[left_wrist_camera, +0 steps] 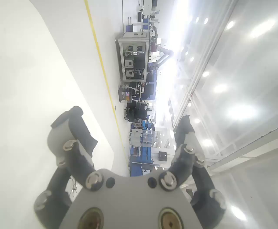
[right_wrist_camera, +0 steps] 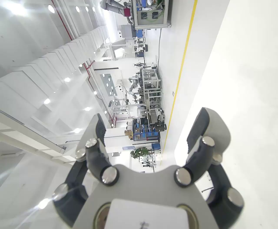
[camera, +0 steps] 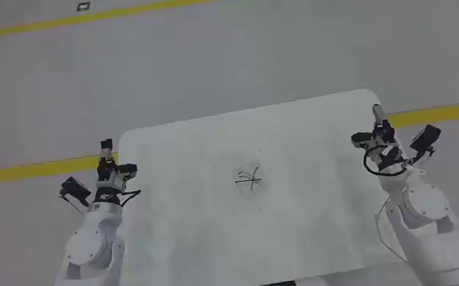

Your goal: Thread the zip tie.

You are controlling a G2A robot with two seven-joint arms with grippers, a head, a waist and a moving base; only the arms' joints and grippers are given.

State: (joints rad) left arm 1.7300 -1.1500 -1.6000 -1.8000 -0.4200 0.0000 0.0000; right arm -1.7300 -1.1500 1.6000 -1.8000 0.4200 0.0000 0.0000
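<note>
Zip tie (camera: 249, 178) lay near mid-frame in the top view, on the white table (camera: 190, 246). It wasn't one neat strip but a small tangle of thin black strands crossing each other. Left gripper (camera: 106, 146) sat at the table edge at frame left and right gripper (camera: 379, 115) at the edge at frame right, both well apart from the tie. Wrist views showed each claw spread wide w/ nothing between the fingers (left_wrist_camera: 76, 125) (right_wrist_camera: 199, 125).

Risks, as I judged them:
- Strands were thin and flat on the table, so the pads could scrape the surface and close on nothing.
- Strands crossed, so a pinch at the overlap could lift two at once or drag the rest along.
- Head vs. tail was too small to tell, so an arm might take the wrong end and need a re-grip.
- Threading probably needs the tip lined up w/ the head slot — a slight misalignment and the tail bends past.
- Both arms would have to meet at mid-table, so the fingers could bump.

Count: table 1; grippers 2, both empty; black strands approx. two or three, exact no. couldn't be told.
</note>
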